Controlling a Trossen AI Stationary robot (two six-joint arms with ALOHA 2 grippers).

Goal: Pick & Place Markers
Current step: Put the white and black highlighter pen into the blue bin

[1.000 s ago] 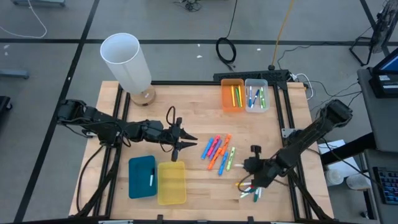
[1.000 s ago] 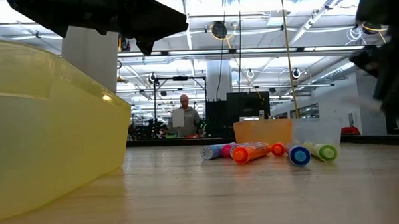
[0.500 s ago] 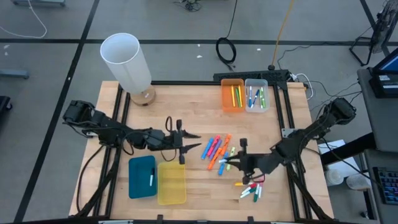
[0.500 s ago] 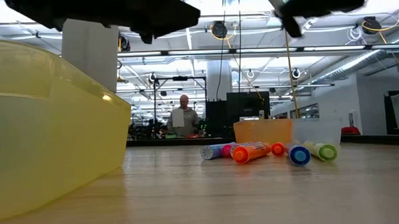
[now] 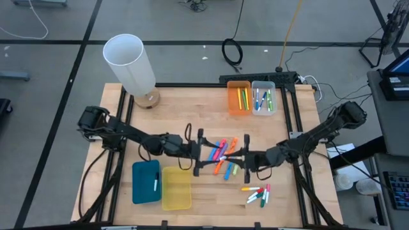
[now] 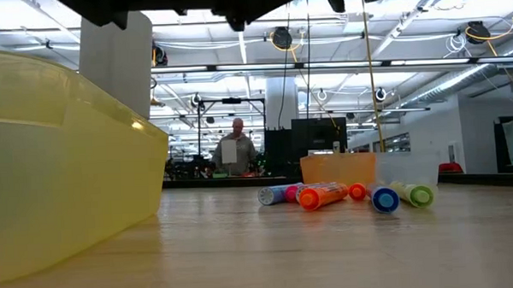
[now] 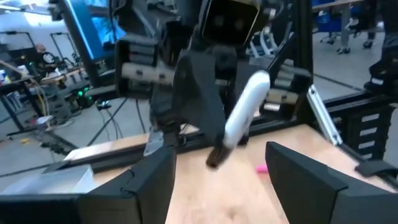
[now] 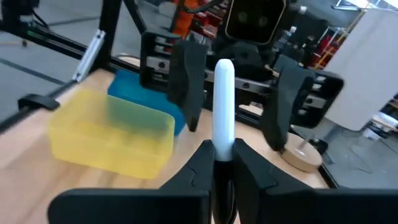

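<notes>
My right gripper (image 5: 238,156) is shut on a thin white marker (image 8: 223,102) above the pile of coloured highlighters (image 5: 223,153) at the table's middle. My left gripper (image 5: 206,155) faces it from the table's left, open. In the right wrist view the left gripper's fingers (image 8: 186,74) stand on either side of the marker's free end without touching it. The left wrist view shows the same marker (image 7: 245,109) slanting, with a dark end. Several thin markers (image 5: 259,193) lie on the table near the right. The highlighters (image 6: 322,195) rest on their sides. My right gripper pinches the white marker between its two fingers at its rear end (image 8: 222,152). The marker lies along the fingers and sticks out forward toward the table's left. It is lifted clear of the table, its rounded white end (image 8: 224,65) free.
A teal bin (image 5: 146,181) with one white marker in it and a yellow bin (image 5: 176,187) sit near the table's near edge. An orange bin (image 5: 239,97) and a clear bin (image 5: 262,97) with markers stand at the far edge. A white cylinder (image 5: 131,64) stands far left.
My right gripper has risen from the thin markers near the right and moved toward the table's left, carrying the white marker. My left gripper has moved toward the table's right, over the highlighter pile, until the two grippers face each other.
</notes>
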